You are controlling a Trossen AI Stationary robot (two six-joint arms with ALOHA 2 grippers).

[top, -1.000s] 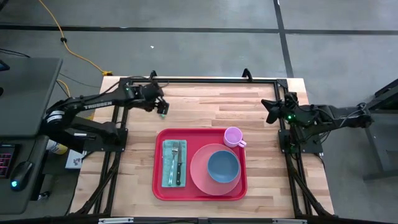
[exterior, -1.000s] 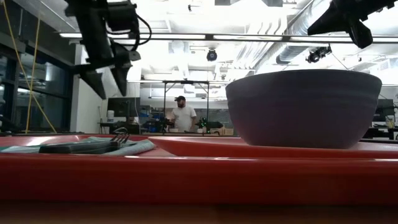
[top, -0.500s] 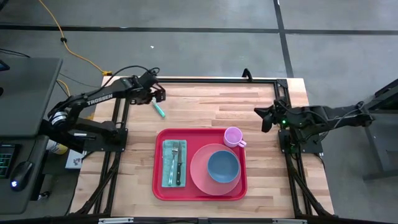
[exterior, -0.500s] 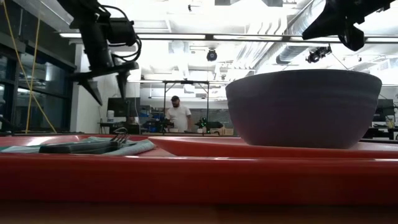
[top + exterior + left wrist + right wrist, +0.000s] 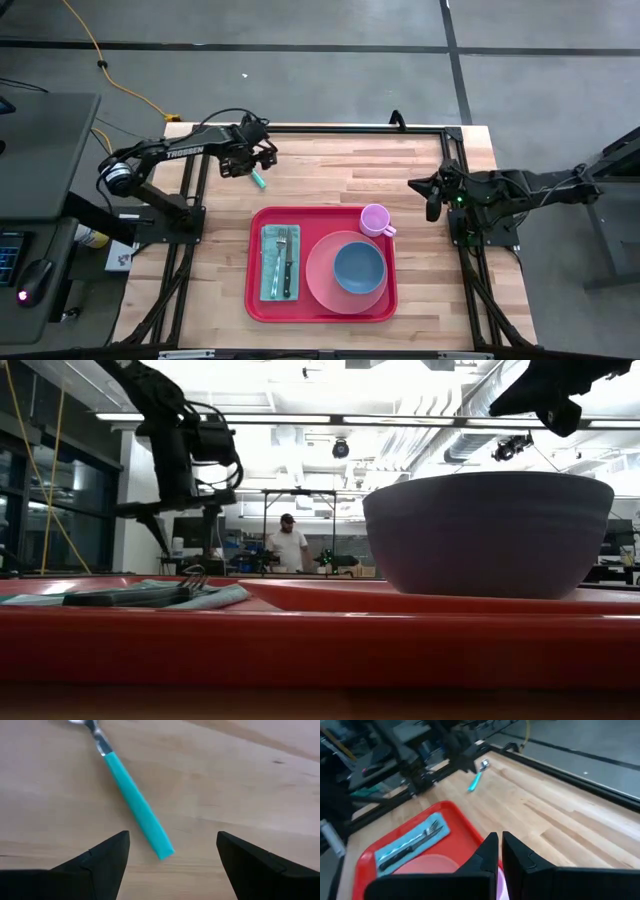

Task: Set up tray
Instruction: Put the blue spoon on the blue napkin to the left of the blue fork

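Observation:
The red tray (image 5: 255, 300) lies in the middle of the table. On it are a pink plate (image 5: 318, 280) with a blue bowl (image 5: 358, 268), a pink cup (image 5: 375, 218), and a teal napkin (image 5: 270, 270) bearing a fork and knife. A spoon with a teal handle (image 5: 258, 181) lies flat on the wood beyond the tray's far left corner. My left gripper (image 5: 250, 166) hangs open just over it, pointing down, with the handle's end (image 5: 159, 845) between the fingers and untouched. My right gripper (image 5: 431, 197) is shut, in the air right of the cup.
A black frame (image 5: 330, 129) runs along the table's far edge and down both sides by the arm bases. Bare wood (image 5: 330, 170) lies between the tray and the far edge. A person stands far off in the room behind the table (image 5: 291, 545).
My left gripper has sunk toward the table over the spoon and has rolled about its own pointing line, staying open. The spoon has stayed where it lay. My right wrist has rolled a little in place.

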